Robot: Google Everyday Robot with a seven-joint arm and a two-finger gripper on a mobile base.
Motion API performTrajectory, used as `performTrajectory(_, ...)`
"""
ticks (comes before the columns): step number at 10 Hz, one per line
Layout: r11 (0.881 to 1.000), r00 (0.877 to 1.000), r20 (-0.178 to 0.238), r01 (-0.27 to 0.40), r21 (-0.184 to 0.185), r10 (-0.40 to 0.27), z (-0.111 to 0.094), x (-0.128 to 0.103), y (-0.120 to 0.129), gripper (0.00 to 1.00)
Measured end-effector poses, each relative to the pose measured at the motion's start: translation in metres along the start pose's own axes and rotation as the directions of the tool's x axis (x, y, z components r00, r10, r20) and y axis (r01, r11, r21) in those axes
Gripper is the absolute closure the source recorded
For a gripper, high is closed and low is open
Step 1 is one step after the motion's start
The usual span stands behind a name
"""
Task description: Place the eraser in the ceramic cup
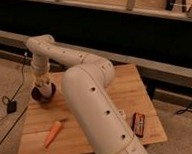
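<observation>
Gripper: left of frame, poised directly over the ceramic cup at the wooden table's far-left corner, likely for a clean drop; its grip state cannot be told. Eraser: hidden at the cup's mouth, whether inside it or not unclear. Carrot: lower left, apart.

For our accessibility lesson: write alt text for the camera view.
A white robot arm reaches over a wooden table, its gripper right above the cup near the far left corner. A carrot lies near the front edge, a small dark packet at the right.
</observation>
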Motion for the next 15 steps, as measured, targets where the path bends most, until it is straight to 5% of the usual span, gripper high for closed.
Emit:
performTrajectory(2,1.0,1.0,-0.015,0.002,0.006,-0.002,0.004,0.001,-0.002,0.2)
performTrajectory(7,1.0,1.0,-0.027,0.014,0.012,-0.014,0.004,-0.001,0.0,0.2)
performTrajectory(12,0.998,0.998,0.04,0.056,0.024,-0.057,-0.032,-0.016,0.011,0.2)
performTrajectory(15,0.994,0.995,0.072,0.069,0.088,-0.075,-0.055,-0.015,0.0,0.2)
